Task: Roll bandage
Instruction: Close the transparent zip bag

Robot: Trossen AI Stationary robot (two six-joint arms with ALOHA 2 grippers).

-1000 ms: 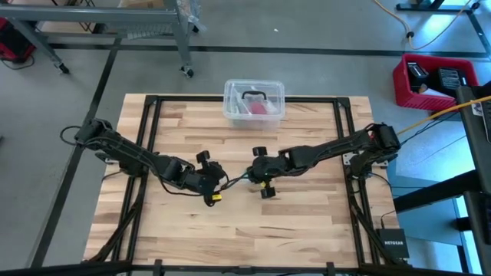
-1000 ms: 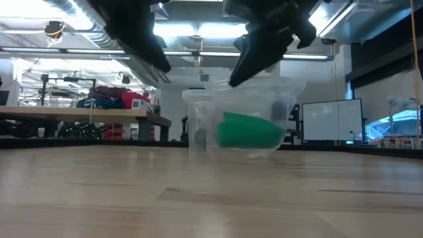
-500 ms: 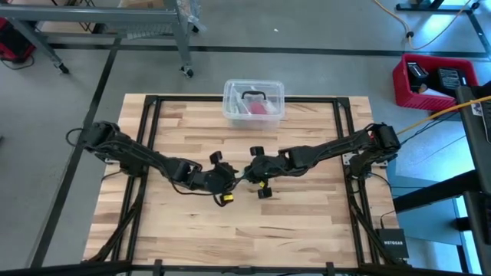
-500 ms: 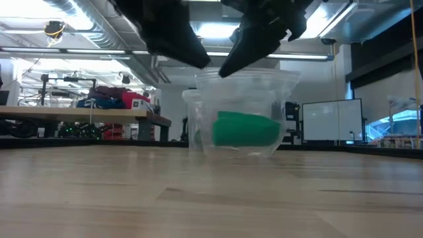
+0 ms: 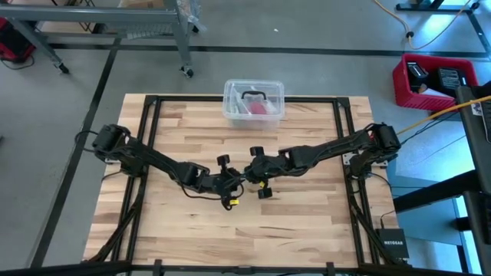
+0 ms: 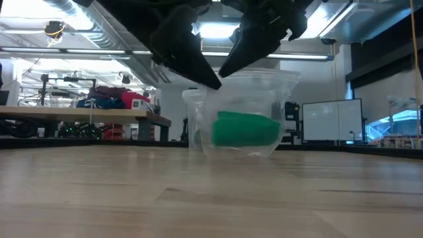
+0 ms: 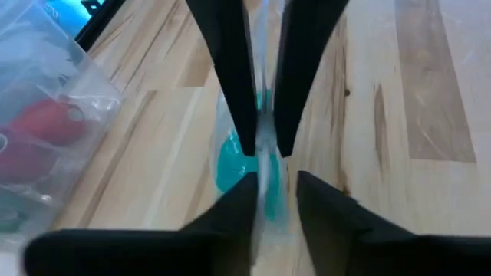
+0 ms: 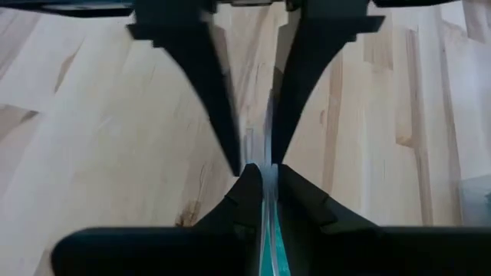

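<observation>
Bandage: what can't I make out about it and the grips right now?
- Low view: the bandage shows only as a green lump through clear wrap; whether it is rolled, I cannot tell.
- High view: the bandage is hidden under the left gripper and right gripper.
- Left wrist view: blur hides whether the left gripper grips the wrap.
</observation>
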